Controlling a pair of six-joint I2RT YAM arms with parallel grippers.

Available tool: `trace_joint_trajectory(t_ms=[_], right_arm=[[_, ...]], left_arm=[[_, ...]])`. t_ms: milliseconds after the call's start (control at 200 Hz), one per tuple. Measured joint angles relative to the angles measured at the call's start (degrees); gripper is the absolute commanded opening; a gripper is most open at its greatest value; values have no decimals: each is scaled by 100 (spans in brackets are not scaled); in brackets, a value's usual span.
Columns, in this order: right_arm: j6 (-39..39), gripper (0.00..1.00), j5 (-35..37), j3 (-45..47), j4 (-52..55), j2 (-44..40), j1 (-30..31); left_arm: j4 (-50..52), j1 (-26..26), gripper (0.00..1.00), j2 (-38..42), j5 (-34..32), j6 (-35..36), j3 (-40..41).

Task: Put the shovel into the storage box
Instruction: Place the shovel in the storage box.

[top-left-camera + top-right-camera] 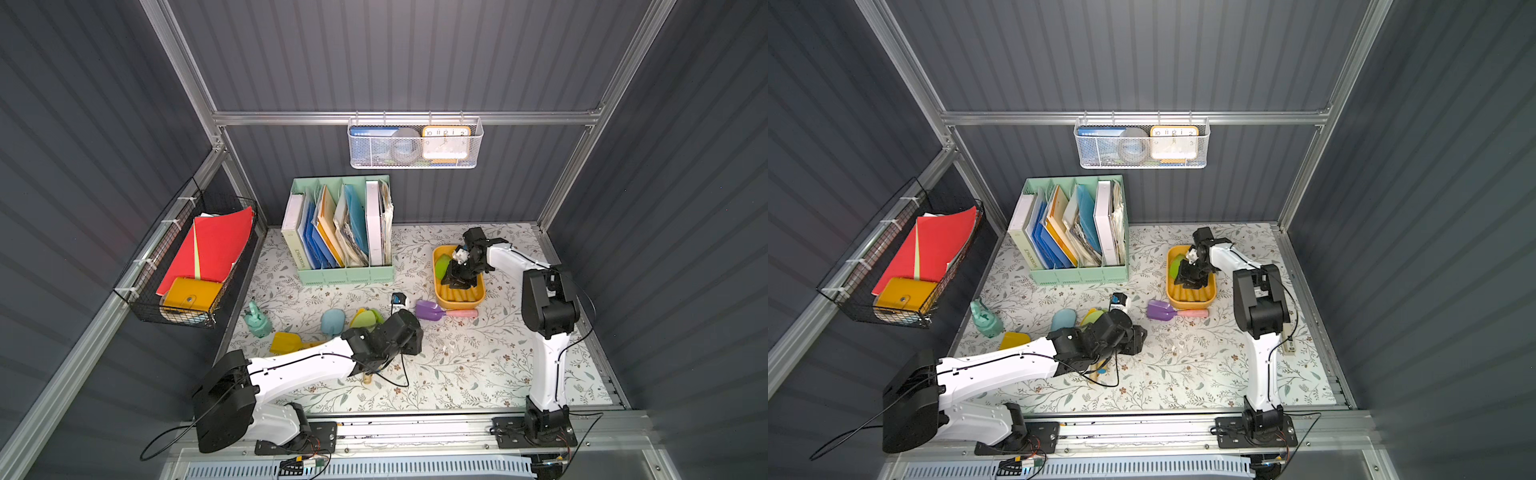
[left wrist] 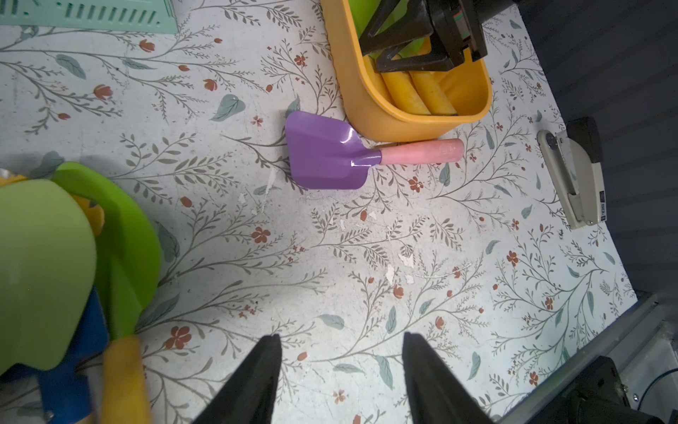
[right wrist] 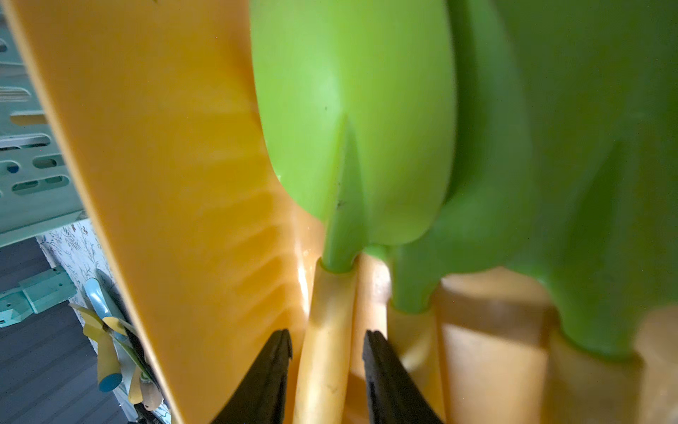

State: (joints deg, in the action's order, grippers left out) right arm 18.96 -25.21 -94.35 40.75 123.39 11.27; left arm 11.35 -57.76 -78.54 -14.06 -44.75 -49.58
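Observation:
The mustard-yellow storage box [image 1: 478,300] stands at the back right of the floral table. Inside it lie green shovels with yellow handles [image 3: 352,110]. My right gripper [image 3: 326,336] reaches down into the box, jaws open, one on each side of a yellow handle [image 3: 326,367] with small gaps. A purple shovel with a pink handle [image 2: 323,150] lies flat on the table against the box's near end, also seen in a top view [image 1: 430,309]. My left gripper [image 2: 341,339] hovers open over bare table, nearer than the purple shovel, holding nothing.
More toy shovels, blue [image 1: 332,322], green [image 1: 368,318] and yellow [image 1: 286,343], lie near the left arm, with a mint watering can [image 1: 257,320]. A mint file holder [image 1: 345,232] stands at the back. A stapler [image 2: 576,176] lies by the right edge.

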Motion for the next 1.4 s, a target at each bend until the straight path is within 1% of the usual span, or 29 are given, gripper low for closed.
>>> trace_joint_trajectory(t_ms=[120,290,530,695,770,820,885,895,910,920,930,1111,1241,1401], right_arm=[[2,40,105,46,87,-321,2],[9,41,264,317,81,-1180,2],[81,50,538,1180,-22,-2352,76],[170,60,774,2103,-109,-3211,162],[234,66,903,2557,-170,-3628,164],[306,67,1029,2837,-221,-3888,164],[382,73,1178,3169,-291,-4194,162],[361,80,1202,3224,-310,-4238,162],[413,94,1239,3300,-334,-4301,162],[413,98,1263,3351,-354,-4343,162],[391,99,1281,3386,-365,-4371,162],[590,99,1665,4201,-776,-4806,162],[651,99,1845,4725,-1228,-4850,157],[680,99,1847,5202,-1882,-4848,157]], left_arm=[[0,13,60,0,-35,0,0],[0,210,61,0,44,-2,0],[-4,424,61,-9,214,-2,0],[-7,483,60,-98,328,0,0],[-20,485,60,-133,374,0,0],[-42,487,60,-157,396,2,0],[-57,487,59,-188,428,2,-2],[-59,487,59,-190,433,2,-2],[-66,487,59,-197,444,4,-2],[-68,487,59,-203,450,4,-2],[-70,487,59,-205,455,2,-2],[-153,487,59,-256,535,4,-2],[-208,487,59,-258,560,4,-2],[-258,487,59,-256,557,2,-2]])
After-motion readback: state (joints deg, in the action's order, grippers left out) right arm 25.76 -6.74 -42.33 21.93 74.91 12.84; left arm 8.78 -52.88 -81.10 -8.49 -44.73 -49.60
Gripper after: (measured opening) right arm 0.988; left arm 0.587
